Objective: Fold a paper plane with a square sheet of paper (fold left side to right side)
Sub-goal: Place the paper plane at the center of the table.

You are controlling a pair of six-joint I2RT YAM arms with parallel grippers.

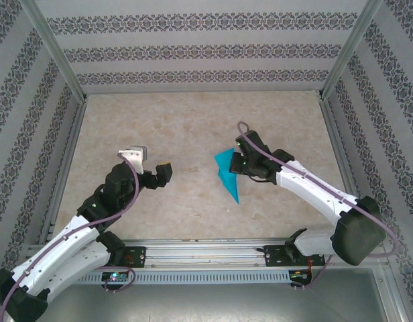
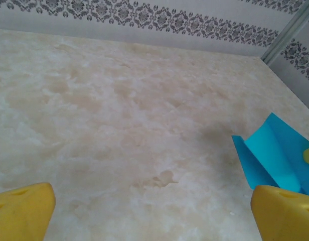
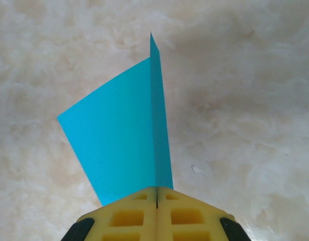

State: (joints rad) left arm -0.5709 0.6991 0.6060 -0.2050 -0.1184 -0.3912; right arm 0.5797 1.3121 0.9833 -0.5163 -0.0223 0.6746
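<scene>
The teal-blue sheet of paper (image 1: 228, 176) is folded into a pointed paper plane shape, its tip toward the near edge of the table. My right gripper (image 1: 242, 164) is shut on it from the right. In the right wrist view the yellow pads meet at my right gripper (image 3: 157, 193), pinching the paper (image 3: 122, 138) along an upright crease, with one flap spreading left. My left gripper (image 1: 151, 163) stands wide open to the left of the paper, apart from it, with nothing between its fingers. From the left wrist the paper (image 2: 272, 150) shows at the right edge, beyond my left gripper (image 2: 154, 216).
The beige marbled tabletop (image 1: 193, 127) is enclosed by patterned walls and metal frame posts (image 1: 64, 67). A metal rail (image 1: 206, 251) runs along the near edge by the arm bases.
</scene>
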